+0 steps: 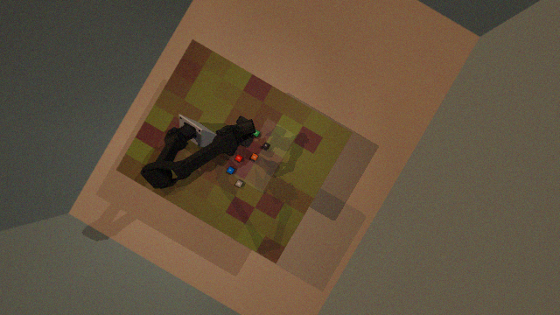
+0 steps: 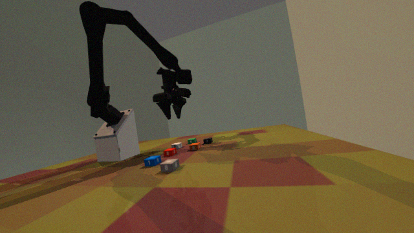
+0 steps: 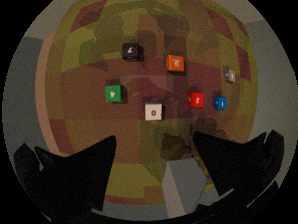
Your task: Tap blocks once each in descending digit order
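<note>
My gripper is open and empty, well above the blocks. In the wrist view, the white block shows 0, just beyond the fingertips; the arm hides it in the top view. The green block shows 4. The black block shows 7. The orange block has an unclear digit. The red block shows 2. The blue block shows 1. The grey block's digit is unreadable.
The arm's pale base stands left of the blocks in the exterior view. A patchwork mat lies under the blocks, on a tan table. Shadows fall across the mat.
</note>
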{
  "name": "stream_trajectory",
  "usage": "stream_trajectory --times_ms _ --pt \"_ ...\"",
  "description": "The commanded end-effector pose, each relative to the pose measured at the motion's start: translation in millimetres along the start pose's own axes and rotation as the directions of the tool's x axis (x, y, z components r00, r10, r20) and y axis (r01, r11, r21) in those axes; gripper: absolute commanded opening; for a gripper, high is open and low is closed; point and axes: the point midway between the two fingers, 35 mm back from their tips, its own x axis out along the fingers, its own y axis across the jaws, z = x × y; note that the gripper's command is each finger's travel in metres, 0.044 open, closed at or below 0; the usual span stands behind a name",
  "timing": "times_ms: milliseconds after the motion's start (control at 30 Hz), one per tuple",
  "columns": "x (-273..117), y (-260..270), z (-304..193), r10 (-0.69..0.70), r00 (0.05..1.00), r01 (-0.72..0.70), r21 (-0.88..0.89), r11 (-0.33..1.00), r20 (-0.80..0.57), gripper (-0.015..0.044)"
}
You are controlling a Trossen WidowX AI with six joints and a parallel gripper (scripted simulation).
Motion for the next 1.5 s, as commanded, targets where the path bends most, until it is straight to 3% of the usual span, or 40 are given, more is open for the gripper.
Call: stream_trajectory --times_ms 0,200,867,1100,1467 --pt "-3.6 27.5 21.5 0.010 1.000 -0.010 0.009 1.000 0.007 0.0400" --pt "-2.2 66.2 45.6 0.012 1.000 -0.012 0.011 1.000 0.009 0.0400" --pt "-2.2 66.2 45.6 0.012 1.000 -0.012 0.011 1.000 0.009 0.0400" --pt "-2.5 37.5 114.9 0.010 1.000 -0.010 0.014 1.000 0.011 0.0400" --pt "-2.5 36.2 117.1 0.009 1.000 -0.009 0.014 1.000 0.011 0.0400"
